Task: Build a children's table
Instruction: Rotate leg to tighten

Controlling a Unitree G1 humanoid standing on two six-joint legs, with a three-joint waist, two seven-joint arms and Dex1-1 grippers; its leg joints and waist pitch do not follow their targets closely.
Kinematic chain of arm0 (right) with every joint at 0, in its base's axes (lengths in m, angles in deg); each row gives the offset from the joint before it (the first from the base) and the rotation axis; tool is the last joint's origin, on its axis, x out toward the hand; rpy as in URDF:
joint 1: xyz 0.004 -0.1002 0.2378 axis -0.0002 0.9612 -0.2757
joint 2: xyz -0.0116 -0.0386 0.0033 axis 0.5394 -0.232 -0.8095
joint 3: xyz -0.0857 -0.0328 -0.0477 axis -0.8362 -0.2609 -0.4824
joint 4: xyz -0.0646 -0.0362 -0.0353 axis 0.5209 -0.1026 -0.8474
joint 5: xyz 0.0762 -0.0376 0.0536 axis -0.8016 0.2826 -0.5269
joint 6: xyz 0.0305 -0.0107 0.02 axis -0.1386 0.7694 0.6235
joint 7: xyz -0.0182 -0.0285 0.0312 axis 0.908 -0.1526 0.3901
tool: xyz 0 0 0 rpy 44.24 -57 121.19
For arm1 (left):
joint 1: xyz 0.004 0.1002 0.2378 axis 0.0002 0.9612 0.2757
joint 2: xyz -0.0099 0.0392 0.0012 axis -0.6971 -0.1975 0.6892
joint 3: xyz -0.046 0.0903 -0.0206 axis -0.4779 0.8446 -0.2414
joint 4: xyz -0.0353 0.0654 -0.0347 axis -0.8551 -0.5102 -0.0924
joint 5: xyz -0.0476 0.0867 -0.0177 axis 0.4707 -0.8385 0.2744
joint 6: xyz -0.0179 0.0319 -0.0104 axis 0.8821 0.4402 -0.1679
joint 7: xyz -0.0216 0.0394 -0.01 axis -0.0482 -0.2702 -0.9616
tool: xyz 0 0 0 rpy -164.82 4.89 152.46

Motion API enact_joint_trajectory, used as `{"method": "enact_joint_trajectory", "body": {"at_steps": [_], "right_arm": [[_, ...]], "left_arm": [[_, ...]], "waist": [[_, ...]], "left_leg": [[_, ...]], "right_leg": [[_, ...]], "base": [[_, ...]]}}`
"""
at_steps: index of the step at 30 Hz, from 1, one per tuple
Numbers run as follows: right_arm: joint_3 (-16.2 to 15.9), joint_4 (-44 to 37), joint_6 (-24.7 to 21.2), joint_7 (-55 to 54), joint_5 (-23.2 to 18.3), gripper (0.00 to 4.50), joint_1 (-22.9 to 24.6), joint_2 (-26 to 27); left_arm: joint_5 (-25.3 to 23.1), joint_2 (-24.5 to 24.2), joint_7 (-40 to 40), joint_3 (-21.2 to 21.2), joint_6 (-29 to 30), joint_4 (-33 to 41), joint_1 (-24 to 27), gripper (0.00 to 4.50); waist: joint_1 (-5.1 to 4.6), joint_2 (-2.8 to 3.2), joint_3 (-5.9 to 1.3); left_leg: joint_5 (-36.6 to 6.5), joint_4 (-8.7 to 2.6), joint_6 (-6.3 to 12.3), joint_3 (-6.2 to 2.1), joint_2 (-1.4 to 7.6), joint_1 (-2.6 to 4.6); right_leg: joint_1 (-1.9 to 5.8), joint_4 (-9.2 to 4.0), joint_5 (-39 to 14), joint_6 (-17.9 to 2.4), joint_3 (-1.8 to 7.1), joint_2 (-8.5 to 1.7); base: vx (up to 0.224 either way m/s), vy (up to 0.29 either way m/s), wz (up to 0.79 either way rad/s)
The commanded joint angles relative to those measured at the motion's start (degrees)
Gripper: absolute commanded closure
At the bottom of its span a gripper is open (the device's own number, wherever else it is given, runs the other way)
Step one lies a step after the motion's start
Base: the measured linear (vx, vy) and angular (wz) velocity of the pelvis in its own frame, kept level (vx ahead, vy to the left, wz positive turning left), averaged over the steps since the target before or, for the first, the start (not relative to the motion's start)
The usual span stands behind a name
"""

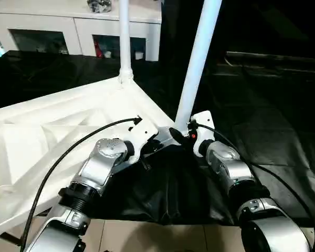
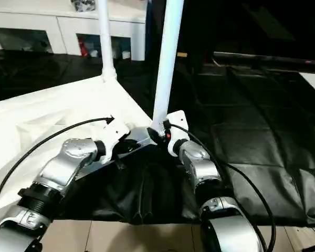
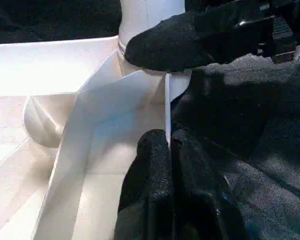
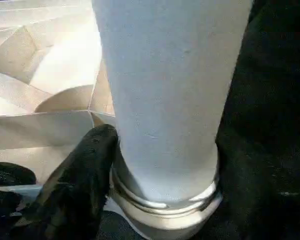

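The white tabletop (image 1: 58, 126) lies upside down on black cloth, its ribbed underside facing up. One white leg (image 1: 124, 37) stands in the far corner socket. A second leg (image 1: 198, 63) stands upright in the near right corner socket. My right gripper (image 1: 181, 134) is loosely around this leg just above its ringed base (image 4: 165, 200), and one black finger (image 4: 75, 185) presses its side. My left gripper (image 3: 169, 142) is shut on the tabletop's thin rim (image 3: 167, 100) right beside that corner. The two grippers almost touch.
A white cabinet with glass doors (image 1: 73, 29) stands behind the work. Black cloth (image 1: 268, 121) covers the surface to the right and drapes over the near edge. Tiled floor (image 1: 147, 236) shows below. A black cable (image 1: 68, 152) arcs over my left forearm.
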Motion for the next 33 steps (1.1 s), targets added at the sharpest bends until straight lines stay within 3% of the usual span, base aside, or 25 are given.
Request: {"method": "enact_joint_trajectory", "body": {"at_steps": [1,5,7,11,15,21,27,28,33], "right_arm": [[-4.3,1.0,0.3,5.3,1.5,0.89,-0.3,1.6],[-5.3,0.3,2.5,9.1,2.9,0.62,-0.3,-2.2],[-5.6,0.4,6.1,13.3,3.6,0.62,-0.5,-5.9],[-5.8,0.7,6.1,16.8,3.4,0.62,-0.7,-7.7],[-7.3,-2.2,5.7,30.0,1.8,0.62,1.0,-12.1],[-9.6,-5.8,3.9,41.0,-0.2,0.62,3.6,-14.8],[-11.2,-9.6,2.0,47.2,-1.2,1.08,5.7,-15.9],[-11.6,-10.5,1.8,48.0,-1.4,1.33,6.1,-16.0],[-11.7,-11.8,0.6,49.2,-1.8,1.57,6.6,-16.2]], "left_arm": [[2.6,3.1,-2.4,2.7,-2.0,3.3,-0.7,4.50],[3.0,1.1,-5.2,2.7,-2.8,4.7,0.4,4.50],[3.8,-1.2,-9.0,3.0,-3.9,6.2,1.5,4.50],[4.3,-2.4,-11.0,3.2,-4.6,6.8,1.9,4.50],[5.6,-5.5,-16.6,3.4,-5.1,8.2,2.7,4.50],[6.1,-8.4,-20.2,3.1,-5.9,7.8,2.9,4.50],[6.6,-9.7,-22.1,3.4,-6.2,7.3,3.0,4.50],[6.8,-10.0,-22.7,3.5,-6.2,7.4,3.0,4.50],[7.1,-10.2,-23.5,3.5,-6.3,7.3,2.9,4.50]], "waist": [[0.19,0.59,-3.97],[0.22,0.56,-3.96],[0.46,0.62,-4.07],[0.39,0.71,-3.84],[0.53,0.48,-3.96],[1.17,0.46,-3.90],[1.49,0.49,-3.67],[1.55,0.54,-3.67],[1.58,0.40,-3.77]], "left_leg": [[-12.9,-3.78,1.70,0.02,1.08,0.28],[-12.7,-3.71,2.11,0.07,1.11,0.23],[-12.1,-3.59,2.40,0.06,1.16,0.26],[-12.5,-3.65,2.95,0.18,1.16,0.23],[-12.6,-3.51,3.42,0.14,1.22,0.21],[-11.8,-3.52,4.33,0.18,1.35,0.27],[-14.1,-3.71,3.08,0.13,1.41,0.54],[-14.1,-3.73,3.07,0.12,1.46,0.58],[-13.0,-3.66,3.07,0.13,1.38,0.44]], "right_leg": [[3.52,-4.29,-13.5,-11.9,2.48,-3.89],[3.48,-4.27,-13.0,-12.1,2.57,-3.95],[3.62,-4.24,-12.3,-12.4,2.52,-4.04],[3.44,-4.17,-12.1,-13.0,2.55,-3.81],[3.60,-4.09,-12.6,-13.0,2.57,-3.90],[3.57,-4.08,-12.6,-12.9,2.48,-3.85],[3.27,-4.47,-16.8,-11.9,2.46,-3.80],[3.21,-4.49,-16.8,-11.8,2.50,-3.82],[3.32,-4.35,-15.7,-11.9,2.51,-3.87]], "base": [[0.000,0.000,0.00],[0.000,0.000,0.00],[0.000,0.000,0.00],[0.000,0.000,0.00],[0.000,0.000,0.00],[0.000,0.000,0.00],[0.000,0.000,0.00],[0.000,0.000,0.00],[0.000,0.000,0.00]]}}
